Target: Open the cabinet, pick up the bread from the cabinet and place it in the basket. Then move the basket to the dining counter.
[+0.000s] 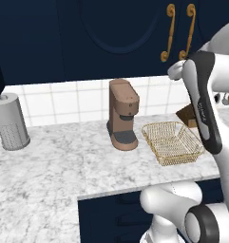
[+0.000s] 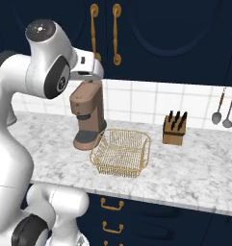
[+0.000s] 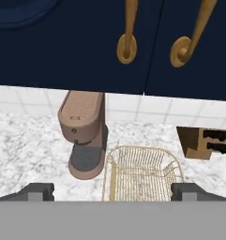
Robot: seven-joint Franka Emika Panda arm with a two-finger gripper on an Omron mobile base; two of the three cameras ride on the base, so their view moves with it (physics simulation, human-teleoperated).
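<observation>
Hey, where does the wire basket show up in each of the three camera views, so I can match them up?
Left base view: the basket sits right of centre on the marble counter.
Right base view: the basket is at centre on the counter.
Hand view: the basket is at bottom centre, between the gripper's fingertips.
Shared landmark: the brown coffee machine stands just left of the basket in all three.

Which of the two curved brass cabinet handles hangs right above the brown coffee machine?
The left curved brass handle in the hand view; the brown coffee machine stands below it. The other brass handle hangs toward the wooden knife block.
</observation>
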